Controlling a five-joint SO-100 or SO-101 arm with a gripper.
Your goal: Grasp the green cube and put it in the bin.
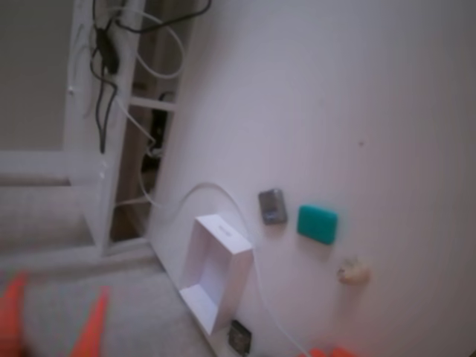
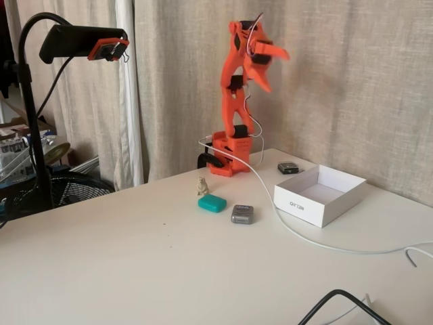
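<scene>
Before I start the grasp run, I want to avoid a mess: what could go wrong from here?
1. The small grey square block lies just beside the teal-green rounded cube; the raised orange gripper might catch it instead.
2. The tiny beige figurine stands close behind the cube and could topple.
3. The white cable runs past the white open box and may snag.

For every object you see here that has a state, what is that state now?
green cube: flat on the table, free, outside the bin.
bin: upright, open top, looks empty.
grey block: flat on the table, right of the cube in this fixed view.
tool: raised high, holding nothing; open.
</scene>
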